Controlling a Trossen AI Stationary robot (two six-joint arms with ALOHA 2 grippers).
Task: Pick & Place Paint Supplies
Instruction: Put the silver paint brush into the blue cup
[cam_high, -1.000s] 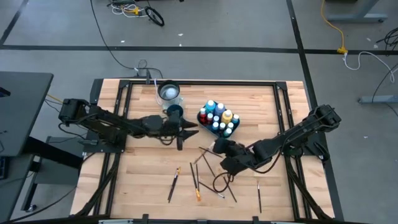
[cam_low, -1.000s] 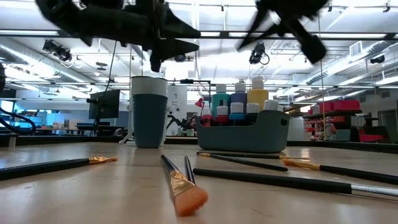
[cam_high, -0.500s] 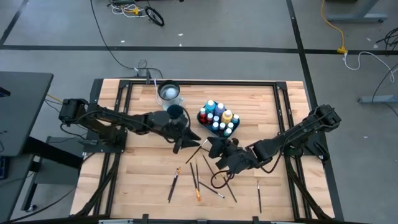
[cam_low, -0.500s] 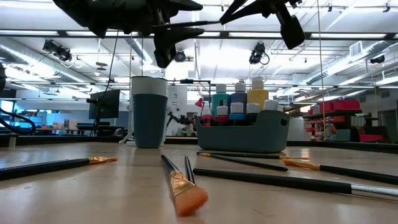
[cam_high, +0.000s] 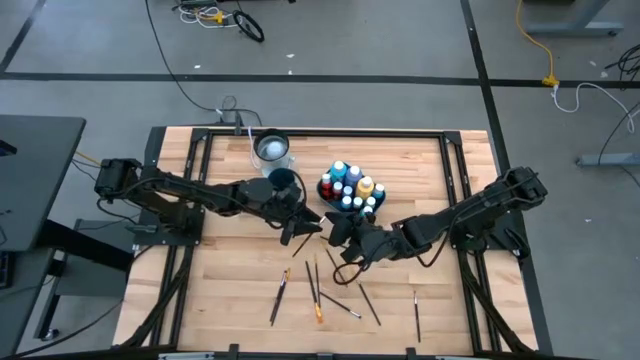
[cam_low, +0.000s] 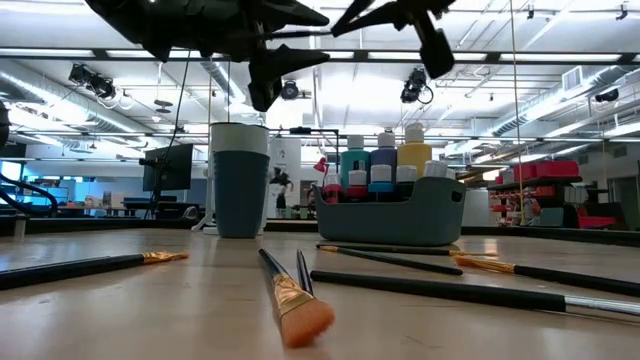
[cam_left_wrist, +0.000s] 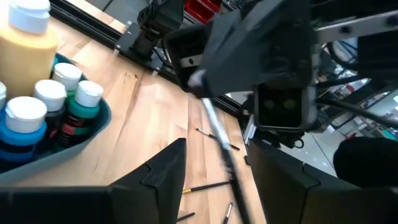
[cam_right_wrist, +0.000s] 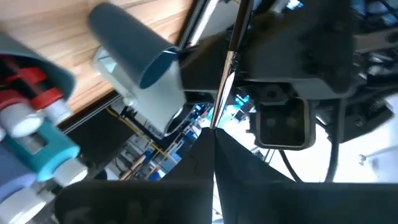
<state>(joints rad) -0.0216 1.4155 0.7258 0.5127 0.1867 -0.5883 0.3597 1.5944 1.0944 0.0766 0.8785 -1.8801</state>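
Observation:
Above the table's middle my two grippers face each other. My right gripper (cam_high: 341, 232) is shut on a thin dark-handled brush (cam_left_wrist: 219, 140), which reaches over to my left gripper (cam_high: 303, 226). That one is open. Its fingers (cam_left_wrist: 163, 171) stand on either side of the brush's shaft, and I see no touch. In the low view the brush (cam_low: 298, 33) runs level between the two, high above the table. Paint bottles (cam_high: 348, 188) stand in the teal tray (cam_low: 392, 222). Several more brushes (cam_high: 314, 288) lie flat on the wood. My right gripper pinches the brush's head end between its two shut fingers, which lie roughly along it. The brush sticks out past the fingertips toward my left gripper, lifted clear of the table and about level. The silver ferrule shows by the fingertips, and the dark handle points away.
The dark blue cup (cam_high: 282, 180) stands just beyond my left gripper, with a clear cup (cam_high: 272, 150) behind it. The tray sits right of the cup. Loose brushes (cam_high: 416, 312) lie scattered over the near half of the table. Bare wood shows at the near left.
My right gripper has risen and gone toward the table's left, rolling its wrist, and has carried the brush up to my left gripper. My left gripper has turned somewhat and is nearly level, and the brush now lies between its fingers.

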